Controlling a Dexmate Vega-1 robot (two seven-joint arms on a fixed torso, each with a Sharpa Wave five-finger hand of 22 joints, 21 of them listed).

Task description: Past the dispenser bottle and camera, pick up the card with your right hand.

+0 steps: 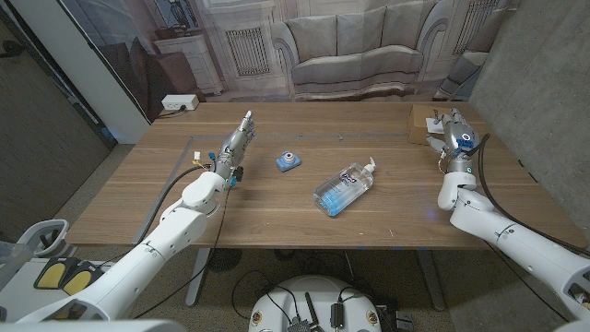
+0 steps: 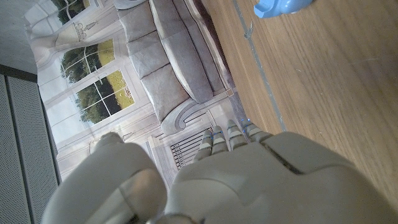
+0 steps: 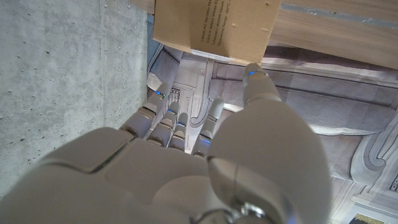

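The card (image 1: 423, 122) is a white piece at the front of a brown cardboard box lying at the table's far right corner; the box's printed side (image 3: 214, 28) shows in the right wrist view. My right hand (image 1: 453, 135) stands just right of it with fingers extended and apart, holding nothing. Its thumb tip (image 3: 252, 72) is at the box's edge. A clear dispenser bottle (image 1: 345, 188) with a white pump lies on its side mid-table. A small blue camera (image 1: 288, 161) (image 2: 280, 6) sits left of it. My left hand (image 1: 236, 144) stands with straight fingers left of the camera, holding nothing.
A grey concrete wall (image 1: 535, 83) rises close beside my right hand and the card. A white power strip (image 1: 178, 103) lies on the table's far left corner. The wooden table (image 1: 369, 120) has a printed sofa backdrop behind it.
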